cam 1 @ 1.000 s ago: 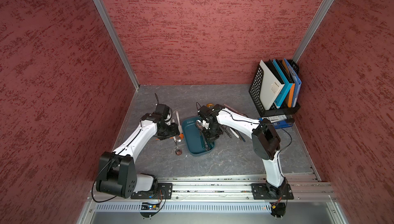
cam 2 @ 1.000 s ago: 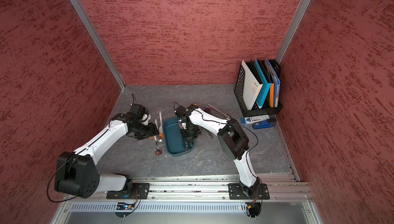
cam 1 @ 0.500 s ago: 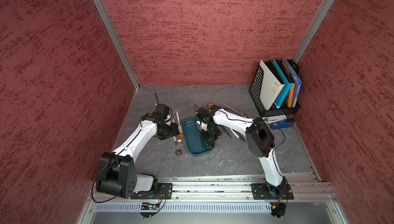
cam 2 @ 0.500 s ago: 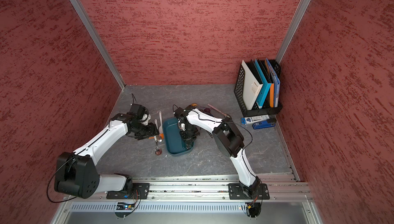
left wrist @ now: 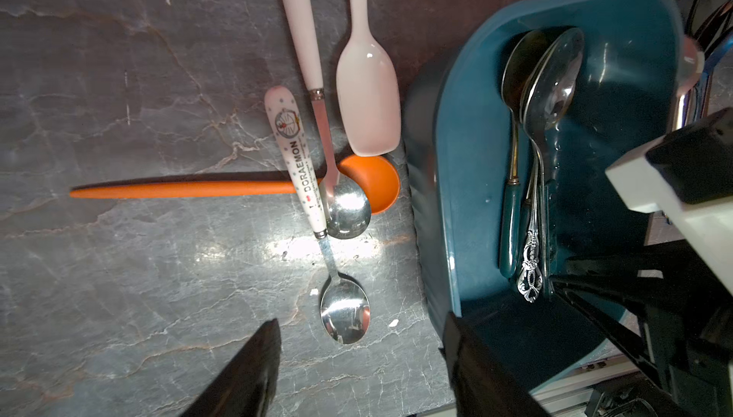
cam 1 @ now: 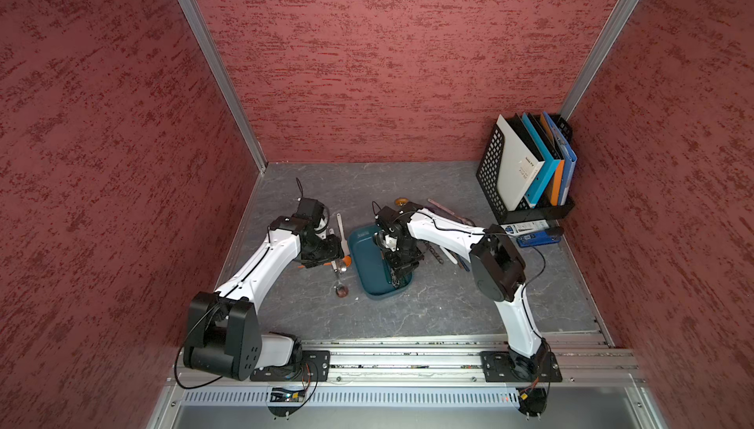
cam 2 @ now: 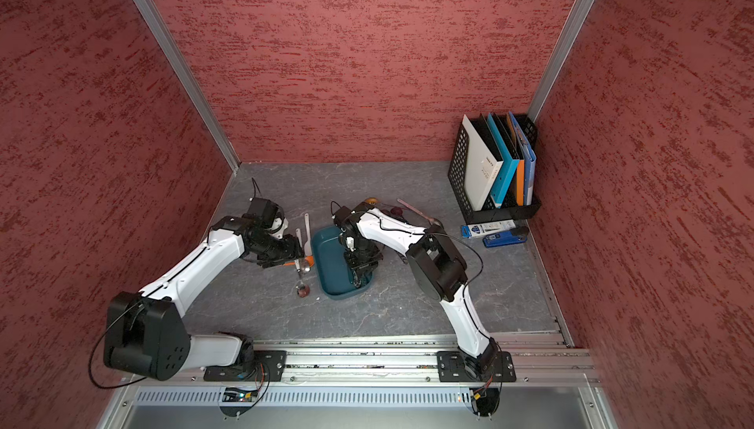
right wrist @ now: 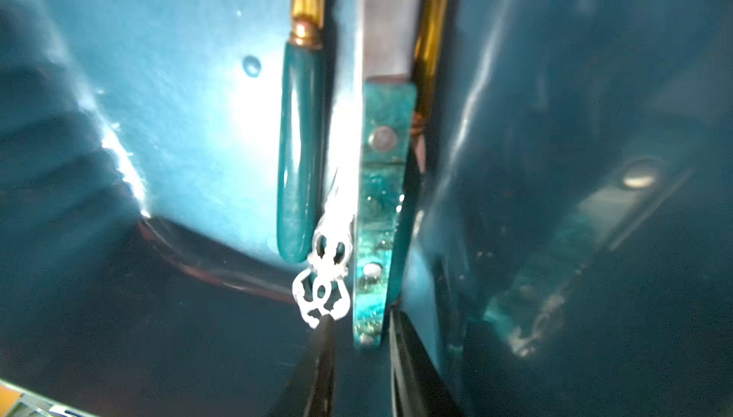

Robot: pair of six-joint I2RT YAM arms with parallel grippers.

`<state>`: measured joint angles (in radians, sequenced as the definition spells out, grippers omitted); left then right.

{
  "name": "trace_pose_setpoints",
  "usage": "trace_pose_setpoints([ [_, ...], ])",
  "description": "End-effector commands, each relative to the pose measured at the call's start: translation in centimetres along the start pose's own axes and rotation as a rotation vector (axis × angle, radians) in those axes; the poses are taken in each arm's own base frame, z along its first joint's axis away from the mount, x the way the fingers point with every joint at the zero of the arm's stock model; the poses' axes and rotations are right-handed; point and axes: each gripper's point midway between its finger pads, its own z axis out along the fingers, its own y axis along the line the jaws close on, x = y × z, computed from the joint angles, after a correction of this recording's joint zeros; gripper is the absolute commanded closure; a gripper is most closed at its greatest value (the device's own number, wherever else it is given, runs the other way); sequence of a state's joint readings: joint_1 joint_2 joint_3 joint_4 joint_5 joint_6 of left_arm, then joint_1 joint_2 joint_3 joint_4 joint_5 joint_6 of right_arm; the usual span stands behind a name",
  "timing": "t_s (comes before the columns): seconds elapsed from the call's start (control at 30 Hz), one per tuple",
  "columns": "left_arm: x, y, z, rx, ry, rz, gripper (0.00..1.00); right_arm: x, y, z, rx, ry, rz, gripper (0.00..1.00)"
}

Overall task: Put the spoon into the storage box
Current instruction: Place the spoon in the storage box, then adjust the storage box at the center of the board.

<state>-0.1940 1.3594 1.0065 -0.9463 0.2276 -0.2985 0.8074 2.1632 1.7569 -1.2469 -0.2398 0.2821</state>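
1. The right pincer [right wrist: 359, 323] is down inside the storage box [right wrist: 178, 117], with teal walls on every side of it. Its black fingers [right wrist: 321, 367] stand slightly parted around the end of a handle. A sliver of gap shows on one side, so it is spread a little and not clamped.
2. The spoon [right wrist: 382, 197] has a translucent teal handle with rivets and lies flat on the box floor. Its handle end sits between the right pincer's fingers, and the rest runs straight ahead of them.
3. Just beside those fingertips lies an ornate silver handle [right wrist: 321, 288], whose filigree end meets one fingertip in the wrist view. A step further to that side lies a green-handled spoon [right wrist: 297, 165] with a gold neck, parallel to the others.
4. The left pincer [left wrist: 359, 371] is spread wide and pinches nothing. It hangs over the grey worktop [left wrist: 119, 276].
5. Straight ahead of the left pincer's gap lies the Doraemon spoon [left wrist: 305, 193], its steel bowl nearest the fingers.
6. Further ahead an orange spoon [left wrist: 190, 189] lies crosswise under the Doraemon spoon's handle. The bowl of a white-handled spoon [left wrist: 309, 58] rests on the orange bowl. A pink spoon [left wrist: 369, 101] lies alongside, its tip touching the orange bowl.
7. The storage box sits right beside the left pincer, and one finger overlaps its corner in the wrist view.
8. Well away from both pincers, a black file rack [cam 1: 526, 170] holding folders stands in the corner, with a blue stapler [cam 1: 538, 237] in front of it. Loose utensils [cam 1: 446, 253] lie on the worktop behind the right arm.
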Motion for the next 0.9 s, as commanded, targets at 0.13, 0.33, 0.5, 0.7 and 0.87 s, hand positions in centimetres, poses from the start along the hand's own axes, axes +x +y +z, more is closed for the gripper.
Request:
trace_pose_setpoints([
  [0.13, -0.7, -1.7, -0.2, -0.029, 0.008, 0.056, 0.31, -1.1, 0.5, -4.1, 0.008, -0.165, -0.04, 0.63],
  [0.33, -0.9, -3.4, 0.5, -0.053, 0.038, 0.099, 0.3, -2.4, 0.4, -8.0, 0.044, -0.328, -0.112, 0.58],
  [0.5, -0.7, -4.7, 1.9, -0.078, 0.076, 0.126, 0.3, -3.2, -1.9, -11.5, 0.082, -0.428, -0.156, 0.56],
  [0.7, -0.2, -5.8, 3.6, -0.1, 0.12, 0.145, 0.29, -4.1, -6.8, -10.4, 0.078, -0.396, -0.161, 0.54],
  [0.87, 0.4, -5.9, 4.6, -0.133, 0.152, 0.151, 0.29, -5.0, -10.3, -8.5, 0.049, -0.382, -0.133, 0.51],
])
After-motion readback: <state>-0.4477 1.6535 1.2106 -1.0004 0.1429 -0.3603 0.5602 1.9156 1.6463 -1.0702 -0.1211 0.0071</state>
